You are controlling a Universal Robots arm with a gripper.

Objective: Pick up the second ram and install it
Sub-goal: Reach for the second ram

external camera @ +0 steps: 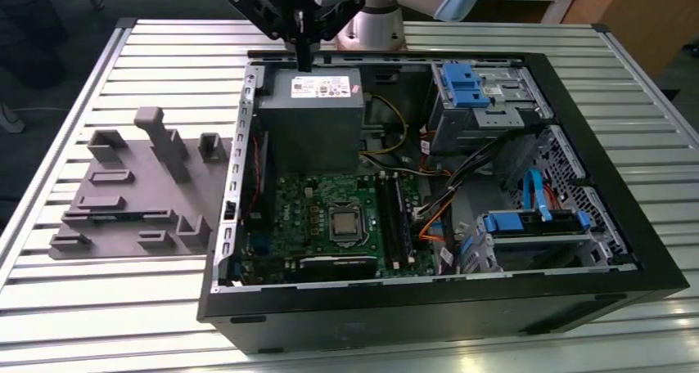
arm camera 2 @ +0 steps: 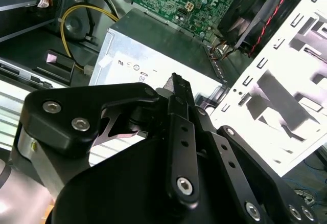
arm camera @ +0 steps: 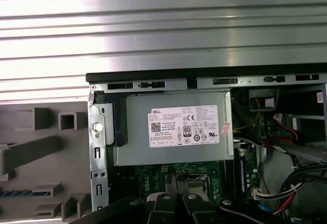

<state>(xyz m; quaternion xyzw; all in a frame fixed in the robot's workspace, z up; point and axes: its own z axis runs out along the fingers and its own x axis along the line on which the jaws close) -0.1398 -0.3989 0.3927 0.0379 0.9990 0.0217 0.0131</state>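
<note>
My gripper (external camera: 303, 62) hangs over the grey power supply (external camera: 309, 103) at the back of the open computer case. Its two black fingers are pressed together, shut, with nothing visible between them, as the second wrist view (arm camera 2: 176, 80) also shows. In the first wrist view the fingertips (arm camera: 179, 175) sit above the green motherboard (arm camera: 153, 175), just below the power supply's label. A thin blue strip (arm camera: 13, 192), which looks like the second ram on edge, sits in a slot of the grey tray (arm camera: 30, 150). The long black memory slots (external camera: 390, 217) run beside the processor socket (external camera: 345, 222).
The black case (external camera: 437, 307) lies open on a slatted metal table (external camera: 164, 54). The grey tray (external camera: 131, 193) with raised blocks stands at the exterior view's left of it. Blue drive cages (external camera: 467, 83) and loose cables (external camera: 437, 173) fill the case's right half.
</note>
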